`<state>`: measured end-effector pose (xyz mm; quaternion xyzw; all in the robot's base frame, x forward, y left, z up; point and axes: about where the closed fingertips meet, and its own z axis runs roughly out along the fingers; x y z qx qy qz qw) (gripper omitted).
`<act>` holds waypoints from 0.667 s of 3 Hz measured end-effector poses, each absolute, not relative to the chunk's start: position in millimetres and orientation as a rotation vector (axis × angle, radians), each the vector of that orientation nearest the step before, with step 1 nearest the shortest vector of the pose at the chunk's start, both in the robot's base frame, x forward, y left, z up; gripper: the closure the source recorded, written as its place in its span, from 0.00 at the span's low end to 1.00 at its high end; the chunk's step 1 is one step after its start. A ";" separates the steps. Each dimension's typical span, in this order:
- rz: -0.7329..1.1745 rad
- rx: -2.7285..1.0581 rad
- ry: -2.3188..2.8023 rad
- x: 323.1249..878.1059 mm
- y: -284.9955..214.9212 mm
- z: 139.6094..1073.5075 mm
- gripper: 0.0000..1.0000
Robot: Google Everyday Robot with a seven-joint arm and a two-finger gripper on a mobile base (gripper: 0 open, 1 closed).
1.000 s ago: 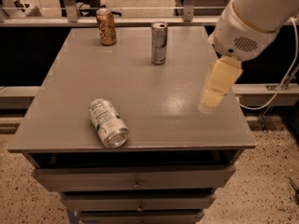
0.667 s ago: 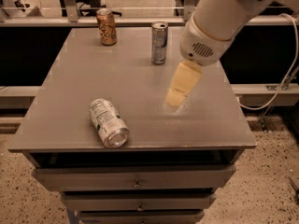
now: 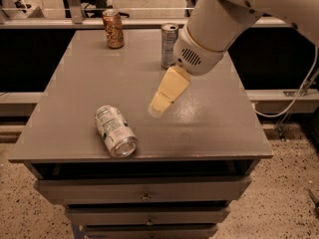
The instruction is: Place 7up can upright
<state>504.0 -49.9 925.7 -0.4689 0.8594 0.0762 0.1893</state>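
A: What sits on the left part of the desk (image 3: 65,108)?

B: 2 cans. At the back, a brown-orange can (image 3: 113,29) stands upright. Toward the front edge, the 7up can (image 3: 115,132) lies on its side, white label panel up, 1 round silver end turned toward the front right.

A: Is anything touching the 7up can?

B: No. It lies alone on the desk, well apart from the other cans.

A: And moving right?

B: The gripper (image 3: 155,109), a cream wedge, hangs over the middle of the desk, tilted down to the left, its tip just to the right of the 7up can and apart from it. I cannot tell whether it is spread or closed. It carries nothing that I can see.

A: Behind it?

B: A slim silver-blue can (image 3: 169,45) stands upright near the back, partly beside the white arm (image 3: 219,24), which comes in from the upper right.

A: Farther right?

B: A pale cable (image 3: 305,81) hangs past the desk's edge.
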 end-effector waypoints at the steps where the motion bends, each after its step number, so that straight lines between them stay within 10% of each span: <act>1: 0.214 -1.318 2.416 504.0 -49.9 925.7 0.00; 2: 0.224 -1.291 2.438 503.3 -29.2 925.0 0.00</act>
